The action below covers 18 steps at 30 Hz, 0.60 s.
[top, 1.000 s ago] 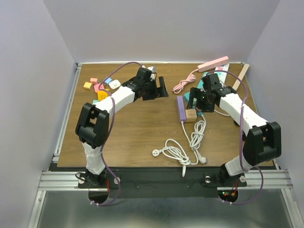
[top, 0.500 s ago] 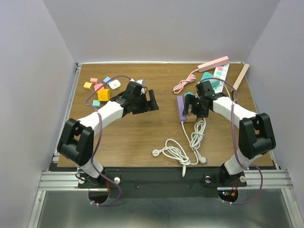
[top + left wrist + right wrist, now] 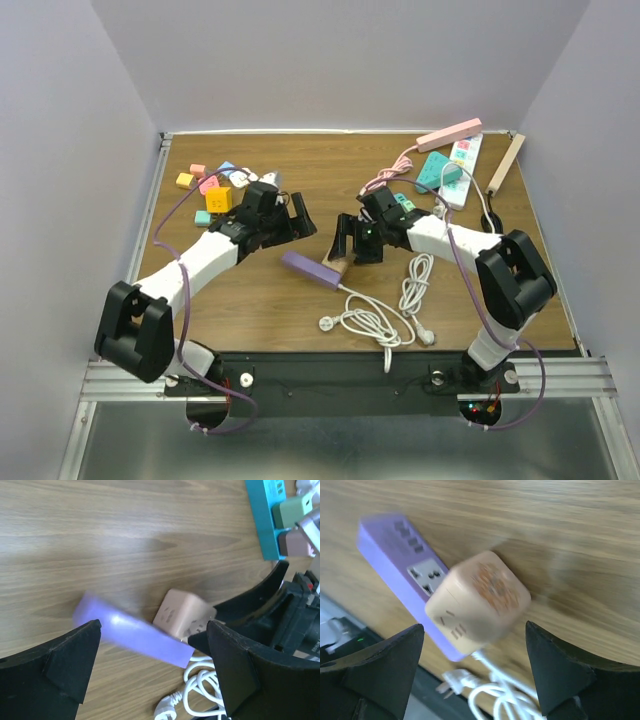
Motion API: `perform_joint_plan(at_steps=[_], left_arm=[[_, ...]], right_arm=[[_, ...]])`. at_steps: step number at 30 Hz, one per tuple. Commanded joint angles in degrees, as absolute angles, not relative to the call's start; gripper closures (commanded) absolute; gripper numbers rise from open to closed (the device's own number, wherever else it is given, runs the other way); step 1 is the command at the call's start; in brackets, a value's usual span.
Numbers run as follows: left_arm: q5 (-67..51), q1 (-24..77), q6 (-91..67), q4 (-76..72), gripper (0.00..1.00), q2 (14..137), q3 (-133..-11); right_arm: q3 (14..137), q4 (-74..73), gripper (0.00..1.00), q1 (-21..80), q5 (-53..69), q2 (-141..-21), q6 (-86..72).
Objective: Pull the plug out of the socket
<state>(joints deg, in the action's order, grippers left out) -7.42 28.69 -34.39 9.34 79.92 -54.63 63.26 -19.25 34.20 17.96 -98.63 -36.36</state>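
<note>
Mid-table, between the left gripper (image 3: 153,626) and right gripper (image 3: 473,630), lies one long purple strip (image 3: 395,555) bearing one rounded beige cube plug (image 3: 477,597), both smooth plastic. Both pairs of jaws stand apart.

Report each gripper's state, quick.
Left gripper: open, holding nothing.
Right gripper: open, straddling the plug; cannot tell if it touches it.

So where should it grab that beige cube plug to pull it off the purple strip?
Probably the beige cube-shaped plug itself, across two opposite flat faces, approaching from the side facing away from the purple plastic power strip. The cube sticks out from the strip there, and the right tool is open.
</note>
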Motion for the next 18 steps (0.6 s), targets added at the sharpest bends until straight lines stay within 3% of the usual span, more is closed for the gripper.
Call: perform_joint_plan(at_steps=[1, 5, 7, 11, 14, 16, 17, 18], left_arm=[[-5.19, 25.93, -34.89, 9.22, 0.01, 74.71, -51.77], [-4.83, 21.99, -34.37, 10.37, 0.01, 70.76, -49.14], [-4.66, 20.49, -34.02, 11.07, 0.01, 69.00, -48.61], [-4.57, 16.36, -32.79, 11.78, 0.01, 66.98, -48.08], [-4.75, 14.94, -32.08, 12.48, 0.01, 66.45, -48.34], [-4.83, 14.07, -31.38, 13.01, 0.01, 66.36, -48.78], [-4.83, 13.89, -31.20, 13.09, 0.01, 66.36, -49.04], [-4.75, 13.71, -30.94, 13.53, 0.01, 66.36, -49.22]], right_arm=[[66.09, -15.81, 0.12, 33.92, 18.30, -96.51, -40.96], [70.21, -26.15, 0.10, 33.84, 6.28, -93.35, -40.95], [71.80, -28.90, 0.10, 33.84, 5.80, -93.08, -41.04], [73.74, -31.64, 0.12, 34.88, 14.64, -92.55, -44.37], [74.35, -31.90, 0.18, 38.56, 20.79, -93.25, -44.91], [74.53, -31.91, 0.40, 40.94, 23.28, -94.22, -45.00], [74.44, -31.99, 0.63, 43.57, 24.86, -94.65, -44.83], [74.27, -32.08, 0.77, 44.81, 25.31, -94.92, -44.74]])
